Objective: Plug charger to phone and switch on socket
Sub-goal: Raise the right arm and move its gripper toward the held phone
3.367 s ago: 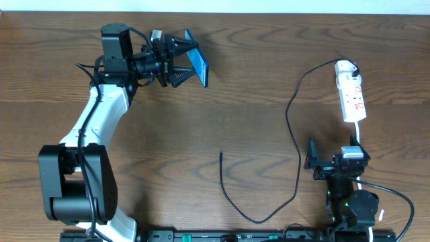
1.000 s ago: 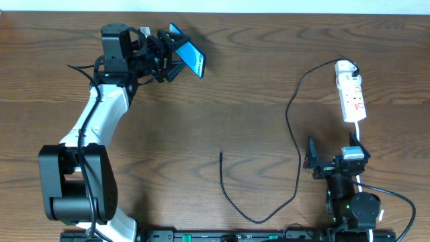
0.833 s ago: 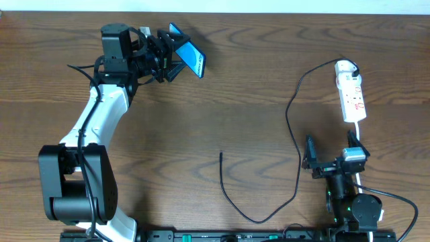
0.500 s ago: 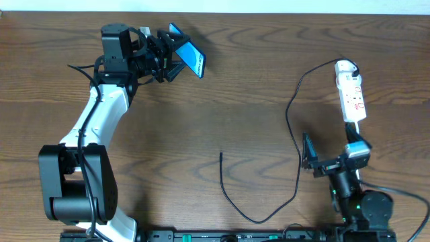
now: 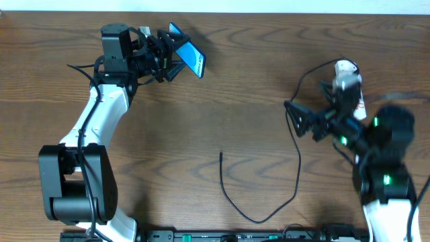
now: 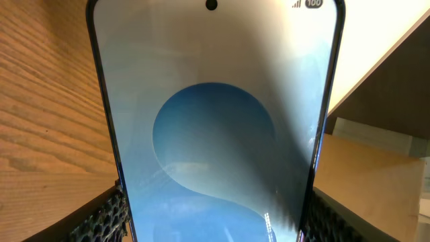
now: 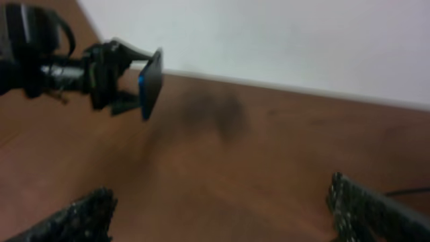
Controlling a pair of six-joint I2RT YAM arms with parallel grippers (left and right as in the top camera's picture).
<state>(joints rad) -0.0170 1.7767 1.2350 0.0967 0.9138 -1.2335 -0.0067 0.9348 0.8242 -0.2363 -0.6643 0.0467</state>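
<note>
Charger cable (image 5: 299, 176), seen from overhead, is a thin black line. It runs from the socket (image 5: 345, 67) near the far right corner down the right half of the tabletop, loops close to the near edge, and ends in a small tip (image 5: 221, 154) about mid-table. It lies slack and curled, so I judge it light and floppy. Gripped far back, the end would droop and wander. The best hold looks to be just behind the tip, leaving the plug bare. The left gripper (image 5: 173, 58) holds the phone (image 5: 191, 58) lifted and tilted near the far edge, left of centre. The right gripper (image 5: 295, 117), blurred, hangs beside the cable's upper stretch, just left of the socket and well apart from the tip.

From the left wrist, the phone (image 6: 215, 134) fills the frame, clamped by its long edges between ribbed pads (image 6: 107, 218). Its glass face and smooth frame look slippery and breakable, so a firm side grip suits it. The front camera hole (image 6: 211, 5) sits at the top, so the port end probably points toward the wrist, out of view.

From the right wrist, in soft focus, the fingers (image 7: 80, 218) stand wide apart with nothing between them. The phone (image 7: 151, 84) shows across the table.
</note>
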